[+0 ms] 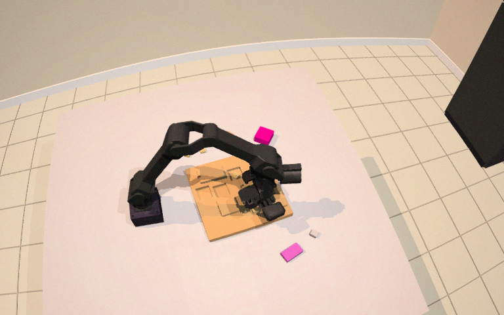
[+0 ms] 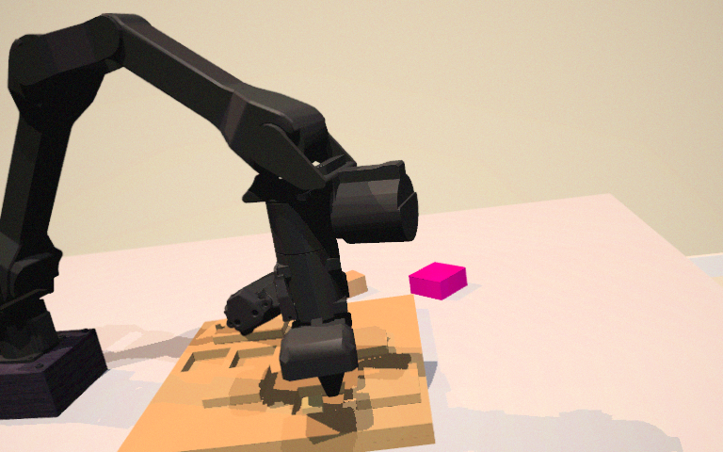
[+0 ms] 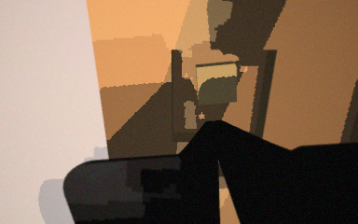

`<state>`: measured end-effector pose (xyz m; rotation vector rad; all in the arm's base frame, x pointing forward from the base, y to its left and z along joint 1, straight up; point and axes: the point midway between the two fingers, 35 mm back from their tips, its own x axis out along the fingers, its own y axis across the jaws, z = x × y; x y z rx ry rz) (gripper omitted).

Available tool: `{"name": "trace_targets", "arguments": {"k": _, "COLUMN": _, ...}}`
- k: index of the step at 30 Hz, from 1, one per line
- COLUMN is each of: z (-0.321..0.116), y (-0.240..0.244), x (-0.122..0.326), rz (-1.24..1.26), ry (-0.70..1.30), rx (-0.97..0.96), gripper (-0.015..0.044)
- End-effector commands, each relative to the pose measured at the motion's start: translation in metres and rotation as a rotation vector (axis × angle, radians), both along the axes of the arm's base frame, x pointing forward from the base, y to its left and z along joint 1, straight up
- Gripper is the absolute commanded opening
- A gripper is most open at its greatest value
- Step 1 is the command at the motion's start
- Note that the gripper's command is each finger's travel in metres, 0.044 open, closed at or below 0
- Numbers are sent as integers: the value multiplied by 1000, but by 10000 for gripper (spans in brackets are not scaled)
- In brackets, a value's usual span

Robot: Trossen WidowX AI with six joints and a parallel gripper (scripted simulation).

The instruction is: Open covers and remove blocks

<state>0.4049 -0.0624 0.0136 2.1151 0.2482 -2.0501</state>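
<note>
1. Below, my claw (image 1: 256,209) (image 2: 331,393) (image 3: 213,129) is closed and empty, tip low over the orange puzzle board (image 1: 219,231) (image 2: 154,426) (image 3: 135,23).
2. A yellowish block (image 2: 312,403) (image 3: 217,84) sits in a board recess, near my fingertips.
3. Beyond the board lies a magenta block (image 1: 262,136) (image 2: 437,281).

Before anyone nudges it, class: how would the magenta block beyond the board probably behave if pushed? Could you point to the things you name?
The magenta block (image 1: 264,135) (image 2: 437,281) would probably slide rather than tip, being wider than it is tall. Its flat faces and straight edges suggest it won't roll. Its crisp, unsagging shape hints that it's stiff.
</note>
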Motion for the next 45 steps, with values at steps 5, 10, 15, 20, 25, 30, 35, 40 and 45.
{"name": "trace_targets", "arguments": {"k": 5, "z": 3, "y": -1, "x": -12, "rz": 5, "ry": -2, "rx": 3, "gripper": 0}}
{"name": "trace_targets", "arguments": {"k": 10, "z": 4, "y": -2, "x": -18, "rz": 5, "ry": -5, "rx": 4, "gripper": 0}}
{"name": "trace_targets", "arguments": {"k": 15, "z": 5, "y": -3, "x": -23, "rz": 5, "ry": -7, "rx": 4, "gripper": 0}}
{"name": "trace_targets", "arguments": {"k": 20, "z": 5, "y": -3, "x": -23, "rz": 5, "ry": -7, "rx": 4, "gripper": 0}}
{"name": "trace_targets", "arguments": {"k": 25, "z": 5, "y": -3, "x": -23, "rz": 5, "ry": -7, "rx": 4, "gripper": 0}}
{"name": "trace_targets", "arguments": {"k": 30, "z": 5, "y": -3, "x": -23, "rz": 5, "ry": -7, "rx": 4, "gripper": 0}}
{"name": "trace_targets", "arguments": {"k": 35, "z": 5, "y": -3, "x": -23, "rz": 5, "ry": -7, "rx": 4, "gripper": 0}}
{"name": "trace_targets", "arguments": {"k": 40, "z": 5, "y": -3, "x": -23, "rz": 5, "ry": -7, "rx": 4, "gripper": 0}}
{"name": "trace_targets", "arguments": {"k": 45, "z": 5, "y": -3, "x": -23, "rz": 1, "ry": -5, "rx": 0, "gripper": 0}}
